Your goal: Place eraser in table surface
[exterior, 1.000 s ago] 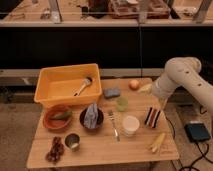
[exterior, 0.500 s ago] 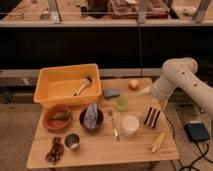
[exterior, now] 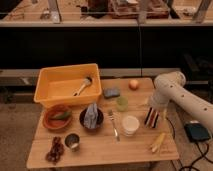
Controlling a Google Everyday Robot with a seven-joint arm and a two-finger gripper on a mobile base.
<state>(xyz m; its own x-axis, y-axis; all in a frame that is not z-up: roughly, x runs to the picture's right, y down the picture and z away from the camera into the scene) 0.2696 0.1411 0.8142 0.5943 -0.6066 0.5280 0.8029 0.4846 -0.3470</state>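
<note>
1. Tool [exterior: 153,108] hangs above the desk [exterior: 100,150], right of the white cup [exterior: 131,124], fingers spread.
2. Striped eraser [exterior: 151,118] stands directly beneath it, just beside the cup.

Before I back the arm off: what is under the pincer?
The striped eraser, upright on the table surface, right of the white cup. The pincer hangs open directly over it. The eraser's top end is covered, so contact cannot be seen.
</note>
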